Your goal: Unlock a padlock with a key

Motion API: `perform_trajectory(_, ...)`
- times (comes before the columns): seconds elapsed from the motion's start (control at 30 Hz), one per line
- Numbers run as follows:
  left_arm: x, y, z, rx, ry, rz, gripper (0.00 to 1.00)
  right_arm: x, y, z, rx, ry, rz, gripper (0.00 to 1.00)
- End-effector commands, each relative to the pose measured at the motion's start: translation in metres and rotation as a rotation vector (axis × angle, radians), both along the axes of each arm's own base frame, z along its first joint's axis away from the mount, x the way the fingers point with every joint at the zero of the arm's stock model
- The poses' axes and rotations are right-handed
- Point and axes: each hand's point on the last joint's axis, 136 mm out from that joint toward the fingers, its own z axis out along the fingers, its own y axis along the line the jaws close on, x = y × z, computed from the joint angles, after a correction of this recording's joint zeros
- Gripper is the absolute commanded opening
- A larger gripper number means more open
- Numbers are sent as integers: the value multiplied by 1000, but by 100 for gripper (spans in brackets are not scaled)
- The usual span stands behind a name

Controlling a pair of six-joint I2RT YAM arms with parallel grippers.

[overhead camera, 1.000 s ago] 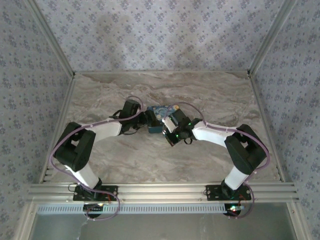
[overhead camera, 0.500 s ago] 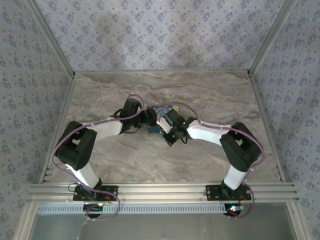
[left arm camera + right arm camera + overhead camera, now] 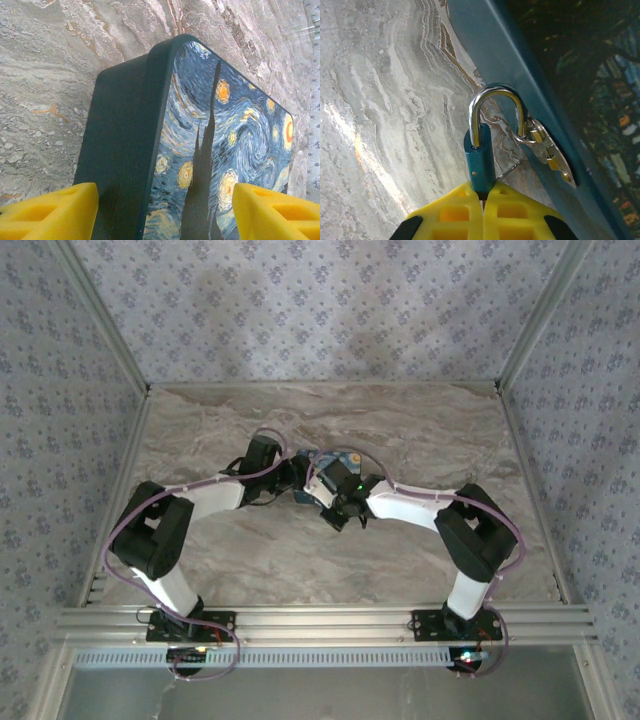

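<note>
The padlock [image 3: 480, 160] has a small teal body and a silver shackle [image 3: 496, 102]. My right gripper [image 3: 482, 192] is shut on something thin just below the body's lower end. The shackle's left leg enters the body. Its right leg stays outside the body, hooked through the metal hasp [image 3: 547, 150] on the blue night-sky box [image 3: 600, 100]. A thin pale sliver [image 3: 509, 170] pokes out beside the body; I cannot tell whether it is the key. My left gripper [image 3: 162, 215] is open, its yellow fingers [image 3: 50, 212] straddling the box [image 3: 220, 135]. From above, both grippers [image 3: 298, 483] [image 3: 325, 488] meet at the box [image 3: 330, 459].
The box lies mid-table on the marbled grey surface [image 3: 400, 420]. Patterned walls [image 3: 320, 310] close in the back and both sides. An aluminium rail [image 3: 320, 620] runs along the near edge by the arm bases.
My right arm has swung left and closer to the box, its elbow following. The box has shifted slightly left. My left arm has barely moved.
</note>
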Motion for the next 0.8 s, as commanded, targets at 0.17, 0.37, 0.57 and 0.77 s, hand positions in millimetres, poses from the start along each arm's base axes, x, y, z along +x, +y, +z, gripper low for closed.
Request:
perform_trajectory(0.17,-1,-7,3,-35,0,-18,70,7,15,14,8,-84,67,0)
perform_trajectory(0.37,-3,-1,2,-27,-2,2,70,-1,17,22,42,-110,87,0)
perform_trajectory(0.57,-7,6,3,-18,-8,20,71,-7,12,29,43,-121,77,0)
perform_trajectory(0.77,-15,19,8,-10,-20,39,71,-11,7,41,67,-135,49,0)
